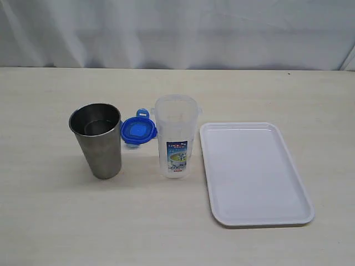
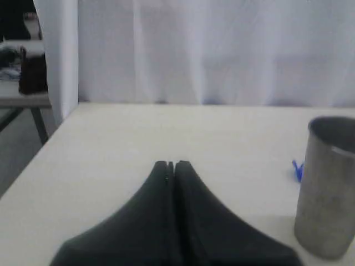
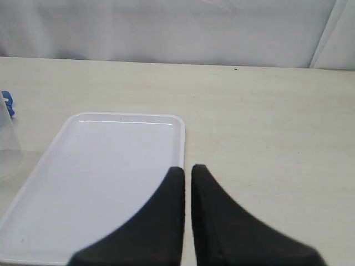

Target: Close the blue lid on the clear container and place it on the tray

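Observation:
The clear container (image 1: 176,136) stands upright mid-table, open at the top, its printed label facing the camera. The blue lid (image 1: 137,131) lies flat on the table just left of it, between it and a steel tumbler. The white tray (image 1: 252,173) lies to the right of the container. Neither arm shows in the exterior view. My left gripper (image 2: 171,164) is shut and empty above bare table, with a sliver of the blue lid (image 2: 298,169) past the tumbler. My right gripper (image 3: 187,168) is shut and empty over the tray's (image 3: 77,188) edge; the container's wall (image 3: 8,145) shows at the frame side.
A grey steel tumbler (image 1: 98,140) stands upright left of the lid, also seen close by the left gripper as the tumbler (image 2: 327,188). A white curtain (image 1: 177,33) hangs behind the table. The table's side edge (image 2: 33,160) shows in the left wrist view.

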